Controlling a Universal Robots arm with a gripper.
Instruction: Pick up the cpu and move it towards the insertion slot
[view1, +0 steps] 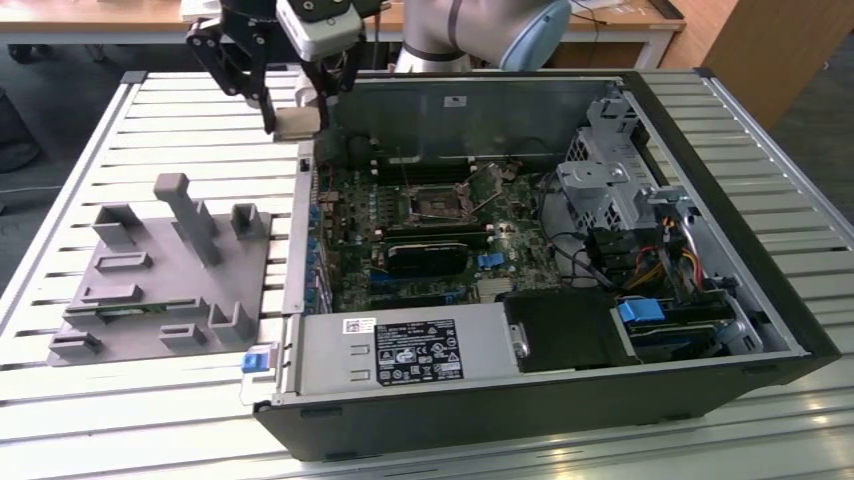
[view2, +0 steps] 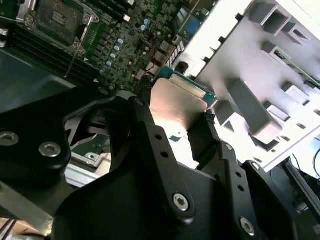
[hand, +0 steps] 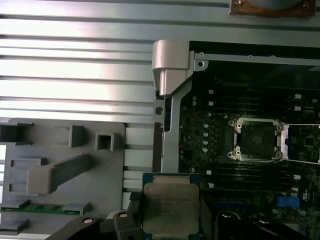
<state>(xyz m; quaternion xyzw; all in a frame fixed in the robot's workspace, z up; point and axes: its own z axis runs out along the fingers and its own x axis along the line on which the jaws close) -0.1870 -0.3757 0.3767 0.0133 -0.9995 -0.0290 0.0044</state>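
The exterior view looks down at a slant from high in front, far enough to take in the whole open case (view1: 534, 250), the fixture (view1: 160, 270) at frame left and the slatted bench (view1: 107, 400). The first wrist view looks straight down, closer, with the fixture (hand: 60, 165) at lower left and the slot (hand: 257, 140) at right. The second wrist view sits very near the hand (view2: 175, 130), looking along it. All three share the fixture and board
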